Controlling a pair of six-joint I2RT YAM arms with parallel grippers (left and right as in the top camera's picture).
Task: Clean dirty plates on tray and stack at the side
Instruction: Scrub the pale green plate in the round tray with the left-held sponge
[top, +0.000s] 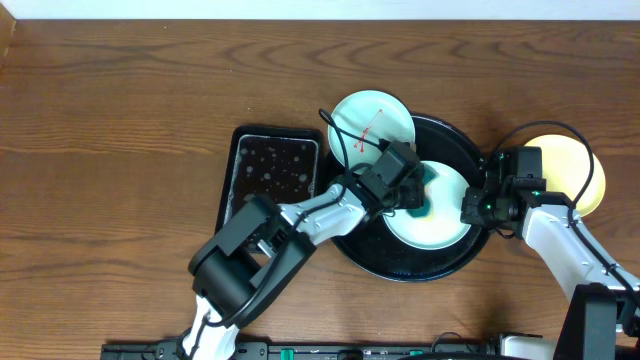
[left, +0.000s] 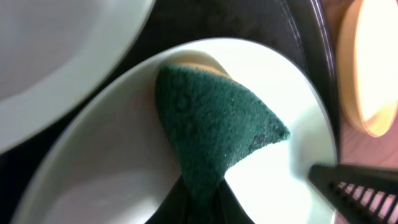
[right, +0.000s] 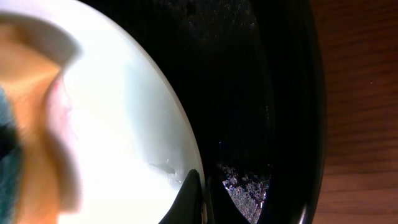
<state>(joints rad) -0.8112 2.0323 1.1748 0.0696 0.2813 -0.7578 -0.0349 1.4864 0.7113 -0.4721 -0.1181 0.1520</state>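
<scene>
The left end effector (top: 416, 189) clamps a green sponge (left: 211, 124) against the plate (left: 118, 162) in the tray (right: 261, 93); the right end effector (right: 196, 200) pinches its rim.

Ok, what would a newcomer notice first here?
The left gripper pressing a folded green sponge onto a pale plate in the round black tray, at centre. The right gripper pinches that plate's right rim. A red-smeared plate sits at the tray's upper-left edge; a yellow plate lies outside it at right.

Overhead looks straight down at the table (top: 100, 150); both wrist views closely share one plate (left: 93, 155).
</scene>
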